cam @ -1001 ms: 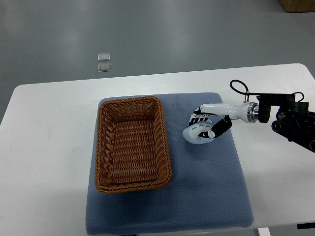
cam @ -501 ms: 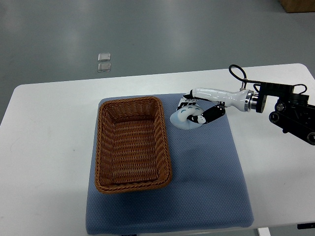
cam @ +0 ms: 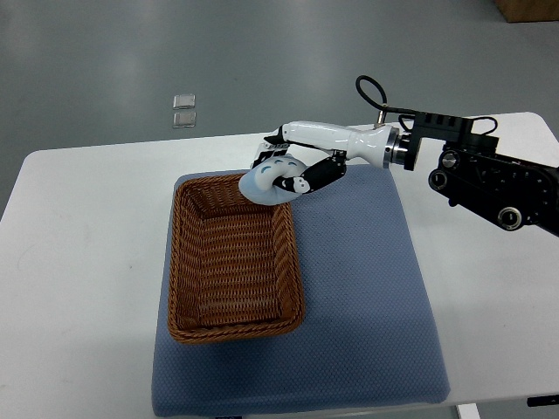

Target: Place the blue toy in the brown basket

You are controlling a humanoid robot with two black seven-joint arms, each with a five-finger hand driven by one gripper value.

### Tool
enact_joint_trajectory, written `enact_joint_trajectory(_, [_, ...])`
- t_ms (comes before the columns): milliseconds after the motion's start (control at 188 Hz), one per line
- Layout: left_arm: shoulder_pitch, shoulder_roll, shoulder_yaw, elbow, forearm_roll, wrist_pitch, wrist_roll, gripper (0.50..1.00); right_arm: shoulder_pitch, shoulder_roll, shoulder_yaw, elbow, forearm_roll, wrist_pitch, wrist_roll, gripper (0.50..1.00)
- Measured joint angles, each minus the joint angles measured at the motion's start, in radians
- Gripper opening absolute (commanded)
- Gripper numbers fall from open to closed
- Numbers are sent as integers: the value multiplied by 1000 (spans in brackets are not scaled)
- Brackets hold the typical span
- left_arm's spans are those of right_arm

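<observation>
The right hand [cam: 293, 166] grasps the pale blue soft toy [cam: 269, 182] over the brown woven wicker basket's [cam: 234, 255] one-o'clock corner; lowering and release remain.

No readable text anywhere in view.

I checked my right hand [cam: 293, 170] and its arm, center to right of frame: no brand, no nr., no label legible. The blue toy [cam: 271, 181] I'm holding has small dark marks on it, but they're curved blue lines, not letters. Brown basket [cam: 234, 253], left of center: plain weave, no tag. Blue mat [cam: 367, 297] and white table [cam: 79, 262]: no print. Two small clear squares [cam: 184, 111] on the floor, upper left: too small to tell if anything's written on them.
</observation>
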Motion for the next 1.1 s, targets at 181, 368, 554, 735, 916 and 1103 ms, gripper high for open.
enact_joint_trajectory(181, [0,0,0,0,0,0,0,1000,19,179,-25,-101,-5,15,-96,500])
enact_joint_trajectory(368, [0,0,0,0,0,0,0,1000,9,262,-80,-149,-9,17,-125,552])
enact_joint_trajectory(554, [0,0,0,0,0,0,0,1000,-13,279,-83,-157,-1,4,-124,893])
enact_joint_trajectory(735, [0,0,0,0,0,0,0,1000,-31,263,-66,-158,10,3,-123,901])
enact_joint_trajectory(916, [0,0,0,0,0,0,0,1000,-32,222,-28,-159,154,56,-140,909])
enact_joint_trajectory(1103, [0,0,0,0,0,0,0,1000,-41,170,88,-159,420,157,-335,909])
